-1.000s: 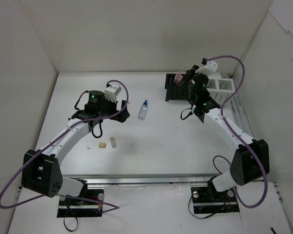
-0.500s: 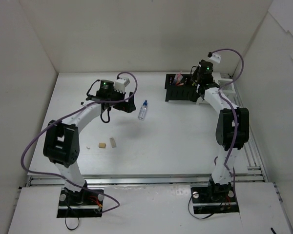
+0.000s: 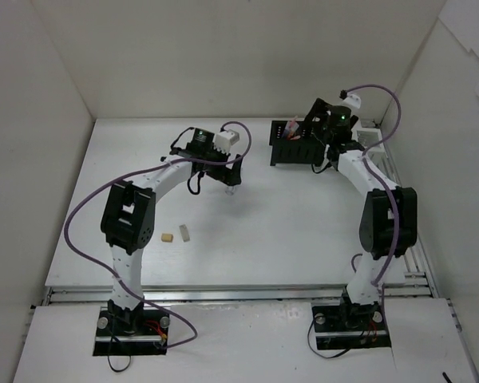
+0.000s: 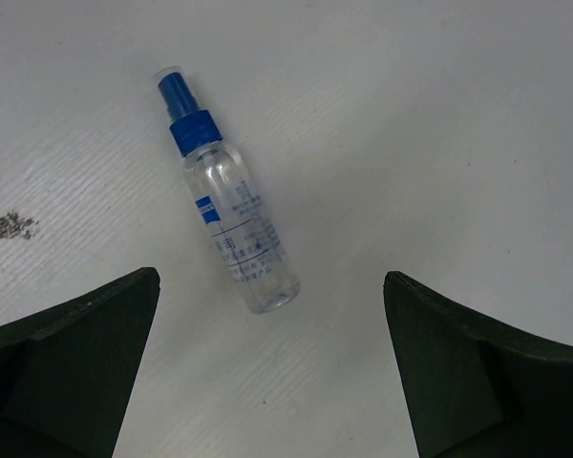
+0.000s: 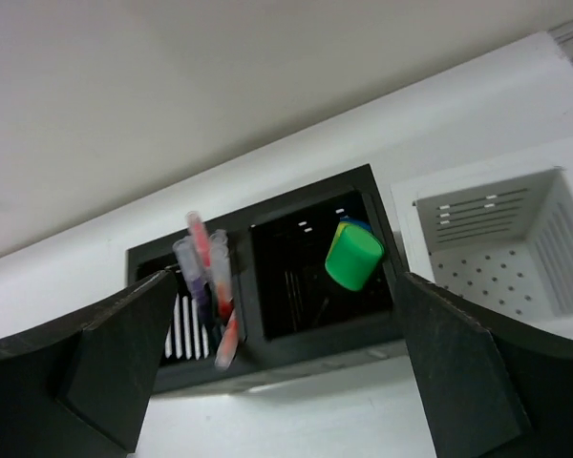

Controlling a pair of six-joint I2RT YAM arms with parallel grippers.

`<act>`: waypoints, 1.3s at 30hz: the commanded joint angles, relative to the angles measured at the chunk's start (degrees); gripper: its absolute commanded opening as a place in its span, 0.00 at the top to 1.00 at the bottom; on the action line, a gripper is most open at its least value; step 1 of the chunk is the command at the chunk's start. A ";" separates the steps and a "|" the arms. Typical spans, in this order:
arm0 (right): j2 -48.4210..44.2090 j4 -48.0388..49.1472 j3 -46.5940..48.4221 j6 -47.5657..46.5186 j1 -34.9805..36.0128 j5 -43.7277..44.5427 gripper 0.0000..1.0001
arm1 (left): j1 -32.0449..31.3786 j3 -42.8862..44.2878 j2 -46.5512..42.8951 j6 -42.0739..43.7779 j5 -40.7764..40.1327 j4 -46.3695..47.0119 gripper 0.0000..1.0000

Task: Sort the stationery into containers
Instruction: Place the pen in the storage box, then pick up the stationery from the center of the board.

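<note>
Hovering spread over a clear blue-capped plastic bottle [image 4: 231,234] lying on the white table [image 4: 439,114], the left gripper [image 4: 272,277] holds nothing, while the right gripper [image 5: 286,277] (fingers also apart) overlooks the black perforated organiser [image 5: 306,348] containing a green-capped highlighter [image 5: 353,256].

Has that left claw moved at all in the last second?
Yes. Seen from above, the left gripper has swung right, away from the two erasers, and now hangs open over the clear bottle.

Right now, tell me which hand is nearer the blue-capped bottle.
Left. The left hand hangs open right above the blue-capped bottle; the right hand is far off, over the black organiser.
</note>
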 commanded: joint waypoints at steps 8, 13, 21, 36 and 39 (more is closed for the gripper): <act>-35.67 2.45 -18.01 0.60 1.84 3.88 0.02 | -3.14 8.77 6.11 2.57 -2.20 -1.85 0.11; -47.83 2.54 -31.46 6.13 2.98 5.56 0.02 | -4.29 8.77 9.10 1.52 -7.39 -2.03 0.29; -55.84 -5.54 -35.43 8.06 7.29 -1.55 0.02 | -6.57 5.28 7.80 0.02 -9.60 -1.68 0.99; -42.32 4.02 -40.45 14.83 19.50 -3.85 0.02 | -10.97 -20.31 -18.84 -8.59 -2.92 20.39 1.00; -37.22 8.24 -39.39 16.42 21.88 -2.62 0.02 | -12.02 -21.28 -20.60 -8.94 -2.65 21.09 1.00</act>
